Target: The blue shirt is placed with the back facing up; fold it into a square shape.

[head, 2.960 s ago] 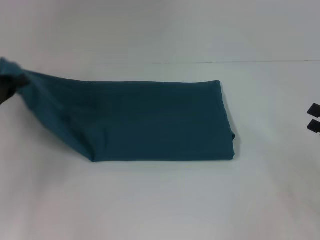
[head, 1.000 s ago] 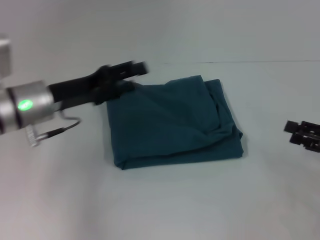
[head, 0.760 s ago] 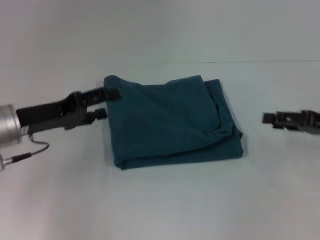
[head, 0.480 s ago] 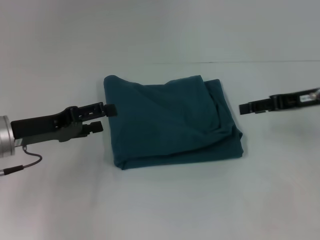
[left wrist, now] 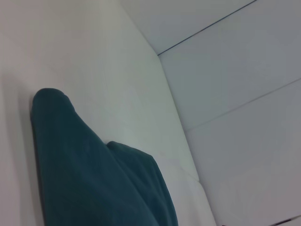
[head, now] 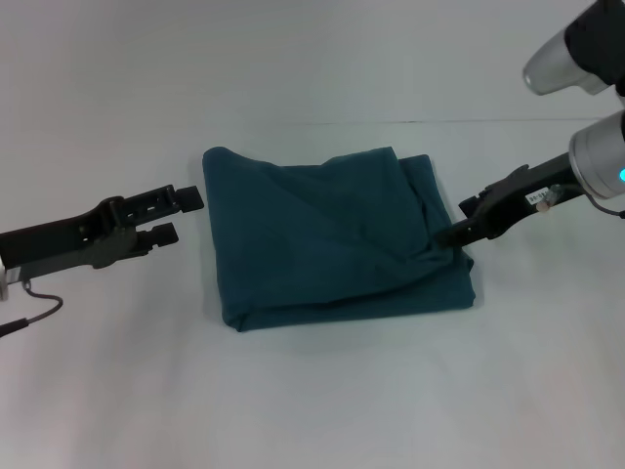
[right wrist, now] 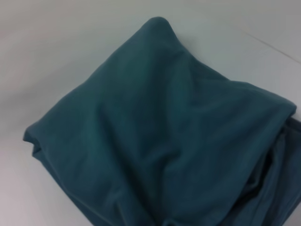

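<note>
Left gripper [head: 179, 214]: fingers parted, holding nothing, just off the shirt's left edge.
Right gripper [head: 455, 234]: tip touching the shirt's rumpled right edge; its fingers are partly spread.
Blue shirt [head: 327, 234]: folded into a rough square, lying mid-table [head: 322, 391], right side bunched.

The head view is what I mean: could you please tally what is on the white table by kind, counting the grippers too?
Shirts: 1, the blue shirt, folded, lying on the table.
Grippers: 2, the left gripper open beside the shirt's left edge, and the right gripper at the shirt's right edge.
Total: 3.
</note>
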You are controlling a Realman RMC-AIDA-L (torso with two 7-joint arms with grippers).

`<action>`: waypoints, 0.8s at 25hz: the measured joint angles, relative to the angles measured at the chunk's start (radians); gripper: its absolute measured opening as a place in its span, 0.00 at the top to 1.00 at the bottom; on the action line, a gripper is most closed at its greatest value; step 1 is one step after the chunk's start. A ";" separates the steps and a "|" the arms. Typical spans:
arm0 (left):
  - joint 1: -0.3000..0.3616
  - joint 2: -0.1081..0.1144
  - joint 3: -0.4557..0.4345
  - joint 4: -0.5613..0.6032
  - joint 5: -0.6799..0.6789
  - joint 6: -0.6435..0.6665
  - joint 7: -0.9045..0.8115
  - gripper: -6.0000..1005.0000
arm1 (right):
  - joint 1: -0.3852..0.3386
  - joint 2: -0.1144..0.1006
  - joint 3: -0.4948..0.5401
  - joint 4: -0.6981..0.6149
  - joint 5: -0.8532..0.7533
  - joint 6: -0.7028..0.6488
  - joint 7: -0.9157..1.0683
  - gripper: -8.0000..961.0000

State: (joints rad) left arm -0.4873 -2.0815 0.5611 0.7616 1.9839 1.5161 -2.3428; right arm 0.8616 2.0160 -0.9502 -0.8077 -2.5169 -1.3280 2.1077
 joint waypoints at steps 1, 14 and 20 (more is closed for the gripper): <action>-0.001 -0.002 -0.001 -0.001 0.000 -0.003 0.001 0.05 | 0.005 0.003 -0.018 0.004 -0.003 0.005 -0.003 0.39; -0.005 -0.007 -0.006 -0.015 -0.001 -0.035 0.002 0.05 | 0.014 0.034 -0.092 0.079 -0.067 0.148 0.058 0.42; -0.006 -0.007 -0.006 -0.015 -0.001 -0.039 0.002 0.05 | 0.003 0.039 -0.089 0.061 -0.138 0.152 0.152 0.42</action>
State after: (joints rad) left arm -0.4934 -2.0884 0.5552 0.7468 1.9833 1.4772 -2.3408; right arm 0.8650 2.0553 -1.0393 -0.7472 -2.6552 -1.1762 2.2595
